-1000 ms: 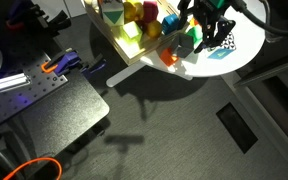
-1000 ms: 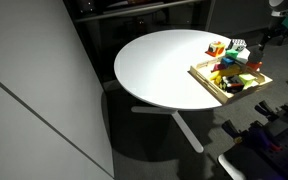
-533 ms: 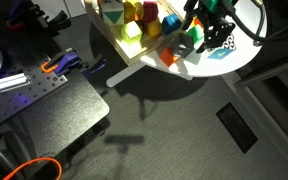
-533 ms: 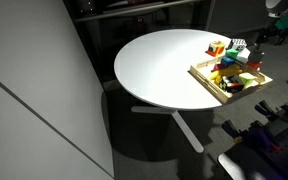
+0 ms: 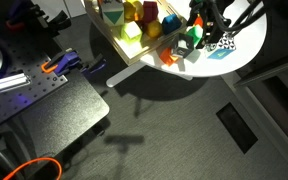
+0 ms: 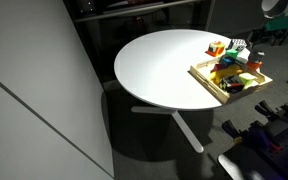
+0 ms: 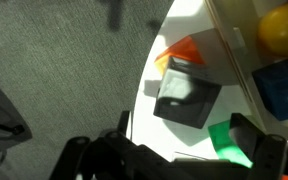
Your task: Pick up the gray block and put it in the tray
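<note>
In the wrist view the gray block [image 7: 189,95] lies in shadow on the white table, just outside the tray's pale wooden rim [image 7: 231,48]. An orange block [image 7: 180,52] sits beyond it and a small green piece [image 7: 227,140] beside it. My gripper [image 7: 187,132] is open and empty above the table; the gray block lies ahead of it, in line with the gap between the jaws, and is not touched. In both exterior views the gripper [image 5: 206,25] [image 6: 258,36] hovers by the tray's [image 6: 210,83] end. In the first the gray block is visible.
The tray [image 5: 114,38] holds several coloured blocks, among them a yellow one [image 7: 281,30] and a blue one [image 7: 284,92]. A black-and-white patterned block [image 5: 225,42] and a flat blue piece [image 5: 219,53] lie on the round white table [image 6: 159,65]. The table edge runs close to the gripper.
The gripper has moved sideways over the table end, closer to the tray and the loose blocks. Nothing has been grasped and the blocks have not moved.
</note>
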`<state>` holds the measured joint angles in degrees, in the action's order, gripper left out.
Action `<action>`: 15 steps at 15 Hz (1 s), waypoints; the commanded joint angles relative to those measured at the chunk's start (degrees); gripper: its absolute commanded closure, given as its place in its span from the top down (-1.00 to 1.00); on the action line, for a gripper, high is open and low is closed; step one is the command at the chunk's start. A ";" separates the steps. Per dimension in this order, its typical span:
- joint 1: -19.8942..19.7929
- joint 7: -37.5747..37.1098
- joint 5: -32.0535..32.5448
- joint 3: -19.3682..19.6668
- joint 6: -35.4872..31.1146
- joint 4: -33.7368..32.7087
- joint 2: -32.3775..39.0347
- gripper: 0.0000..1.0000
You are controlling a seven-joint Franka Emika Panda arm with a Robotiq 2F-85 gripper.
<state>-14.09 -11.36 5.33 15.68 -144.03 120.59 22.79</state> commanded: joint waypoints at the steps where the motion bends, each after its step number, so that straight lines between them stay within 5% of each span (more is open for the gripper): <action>1: 1.29 -4.35 -0.86 1.20 -1.38 -0.58 1.31 1.00; 12: 0.57 -5.86 -5.92 0.91 -0.97 -1.27 5.18 1.00; 13: 0.62 -5.61 -5.91 0.89 -0.83 -1.23 5.30 0.50; 15: 0.84 -5.12 -5.59 0.82 -0.39 -0.87 4.93 0.31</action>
<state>-13.49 -17.22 0.38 16.37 -144.81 120.54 27.46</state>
